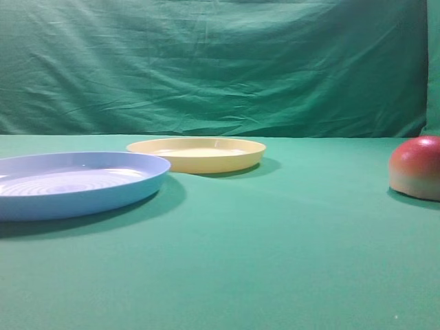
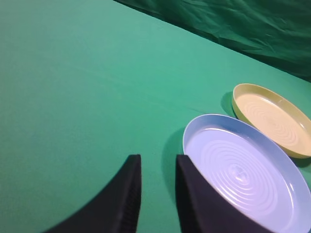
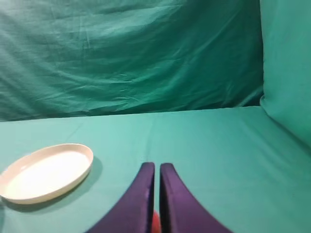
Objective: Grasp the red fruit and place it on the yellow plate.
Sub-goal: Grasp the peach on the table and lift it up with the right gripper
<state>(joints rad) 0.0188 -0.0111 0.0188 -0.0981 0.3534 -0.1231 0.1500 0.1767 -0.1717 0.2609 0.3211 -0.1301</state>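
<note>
The red fruit [image 1: 417, 167], red on top and cream at its base, sits on the green cloth at the right edge of the exterior view. The pale yellow plate [image 1: 199, 152] lies empty at centre left, far from the fruit. Neither gripper shows in the exterior view. In the right wrist view my right gripper [image 3: 157, 167] is shut, with only a thin slit between its fingers. A sliver of the red fruit [image 3: 155, 222] shows through the slit below them, and the yellow plate [image 3: 46, 171] lies ahead to the left. My left gripper [image 2: 158, 162] is open, with only cloth in the gap.
A larger light-blue plate [image 1: 75, 182] with a ringed centre lies left of the yellow plate; my left gripper hangs by its near rim [image 2: 194, 131], with the yellow plate [image 2: 272, 116] beyond. A green cloth backdrop [image 1: 220, 62] closes off the back of the table.
</note>
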